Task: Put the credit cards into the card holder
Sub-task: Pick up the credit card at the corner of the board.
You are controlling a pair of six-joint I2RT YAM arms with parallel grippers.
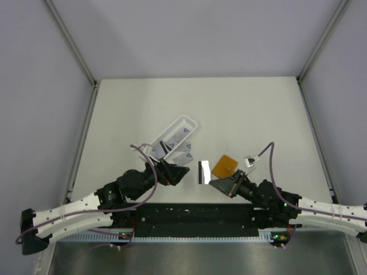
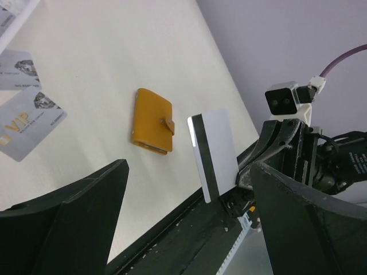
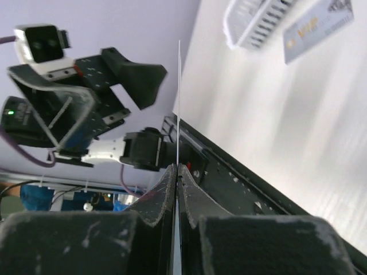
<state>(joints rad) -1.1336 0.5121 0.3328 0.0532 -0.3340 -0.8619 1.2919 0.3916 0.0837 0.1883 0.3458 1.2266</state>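
Both arms stretch low toward the middle. The right gripper [image 3: 176,167] pinches a credit card [image 2: 215,154] tight, standing it on edge. The left gripper [image 1: 181,172] gapes wide just left of it. The orange card holder [image 1: 225,166] lies flat just beyond the card.

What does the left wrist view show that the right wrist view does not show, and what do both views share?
Only the left wrist view: the orange card holder, lying closed on the table, and the flat face of the held card with its black stripe.
Only the right wrist view: the left arm's camera, and the held card seen edge-on as a thin line.
Both: the held card, the right tool shut on it, and a VIP card lying on the table.
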